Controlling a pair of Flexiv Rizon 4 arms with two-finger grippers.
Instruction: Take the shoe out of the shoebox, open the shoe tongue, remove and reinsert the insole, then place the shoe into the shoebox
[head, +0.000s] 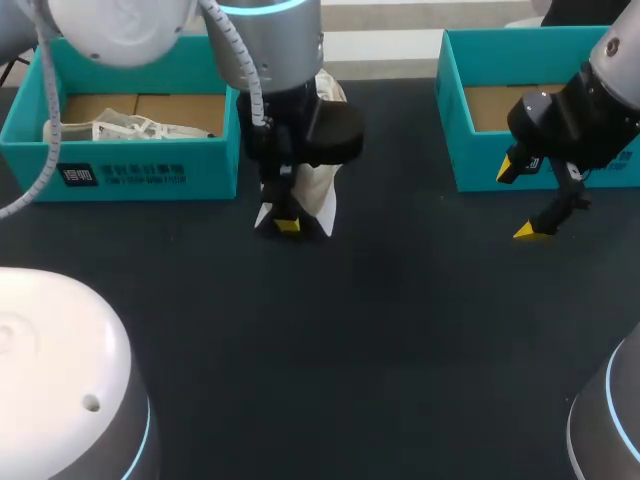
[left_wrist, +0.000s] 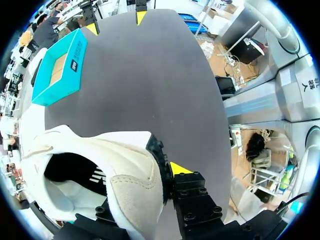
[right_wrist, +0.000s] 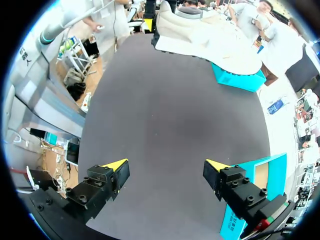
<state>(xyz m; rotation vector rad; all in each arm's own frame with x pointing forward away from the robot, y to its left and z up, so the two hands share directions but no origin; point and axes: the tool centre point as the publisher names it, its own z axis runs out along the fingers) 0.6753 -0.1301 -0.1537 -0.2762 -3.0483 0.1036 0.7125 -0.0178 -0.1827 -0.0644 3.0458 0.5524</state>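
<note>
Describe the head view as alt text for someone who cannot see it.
The left gripper holds a white shoe above a dark table, beside a teal shoebox. The right gripper hangs open before a second teal box.

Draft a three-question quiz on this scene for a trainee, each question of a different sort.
1. True or false: the shoe lies inside the left shoebox.
2. The right gripper is: A) open with nothing between its fingers; B) shut on an insole; C) shut on the shoe.
3. Short answer: which gripper holds the shoe?

Key
1. False: it is out of the box, over the table.
2. A.
3. The left gripper.
</note>
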